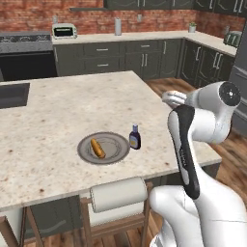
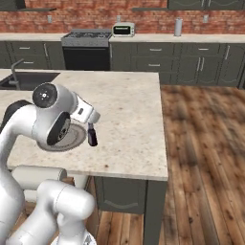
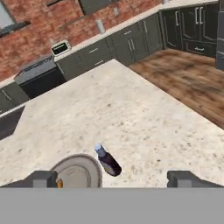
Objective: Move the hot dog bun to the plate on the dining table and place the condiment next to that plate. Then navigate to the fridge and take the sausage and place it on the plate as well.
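The hot dog bun [image 1: 97, 148] lies on the grey plate [image 1: 118, 141] on the island's stone top, which serves as the dining table [image 1: 58, 111]. The condiment [image 1: 135, 138], a small dark bottle with a pale cap, stands upright just right of the plate. In the right base view the condiment [image 2: 92, 136] and plate [image 2: 76, 139] sit partly behind my arm. My gripper [image 3: 116, 179] is open and holds nothing; it hovers above the condiment [image 3: 108, 162] and the plate [image 3: 85, 166]. The sausage is out of view.
A stool with a white rolled back [image 1: 118, 193] stands at the island's near edge. A sink [image 2: 24, 80] is set in the island's left. Stove [image 2: 86, 38], toaster [image 1: 64, 31] and dark cabinets line the back wall. Wooden floor [image 2: 206, 143] opens to the right.
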Controlling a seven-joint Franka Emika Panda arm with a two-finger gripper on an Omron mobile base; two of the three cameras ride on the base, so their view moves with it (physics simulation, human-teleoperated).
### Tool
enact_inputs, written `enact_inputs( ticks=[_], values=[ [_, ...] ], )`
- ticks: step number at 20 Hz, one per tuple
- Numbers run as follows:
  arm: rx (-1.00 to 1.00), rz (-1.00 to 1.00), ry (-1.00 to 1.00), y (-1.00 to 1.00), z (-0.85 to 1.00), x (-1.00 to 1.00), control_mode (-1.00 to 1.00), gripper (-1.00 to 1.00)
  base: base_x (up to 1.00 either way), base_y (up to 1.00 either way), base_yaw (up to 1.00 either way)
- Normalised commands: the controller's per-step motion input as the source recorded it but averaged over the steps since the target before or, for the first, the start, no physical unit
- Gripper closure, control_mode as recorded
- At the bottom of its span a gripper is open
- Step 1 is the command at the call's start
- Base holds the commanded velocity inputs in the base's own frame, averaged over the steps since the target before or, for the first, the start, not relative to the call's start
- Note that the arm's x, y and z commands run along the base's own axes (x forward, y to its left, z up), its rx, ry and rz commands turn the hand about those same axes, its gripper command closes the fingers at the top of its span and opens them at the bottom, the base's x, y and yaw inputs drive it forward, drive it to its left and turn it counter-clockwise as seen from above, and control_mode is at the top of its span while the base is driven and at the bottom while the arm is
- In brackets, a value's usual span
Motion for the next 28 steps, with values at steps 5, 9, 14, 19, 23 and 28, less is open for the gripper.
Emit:
enact_inputs(
  ticks=[5, 9, 14, 19, 23, 28],
  values=[
    [-0.1, -0.19, 0.48, -0.32, -0.03, -0.99, -1.0, -1.0, 0.0, 0.0, 0.0],
    [-0.13, 0.05, 0.19, 0.12, -0.28, -0.92, -1.0, -1.0, 0.0, 0.0, 0.0],
    [-0.02, 0.36, 0.19, 0.53, -0.11, -0.19, -1.0, -1.0, 0.0, 0.0, 0.0],
    [0.0, 0.16, 0.15, 0.33, -0.12, 0.0, -1.0, -1.0, 0.0, 0.0, 0.0],
    [0.0, 0.0, 0.03, 0.0, -0.05, -0.03, 1.0, -1.0, -0.44, -0.12, -0.02],
    [0.0, 0.0, 0.0, 0.0, 0.0, 0.0, 1.0, -1.0, -0.82, -0.96, -0.33]
  ],
)
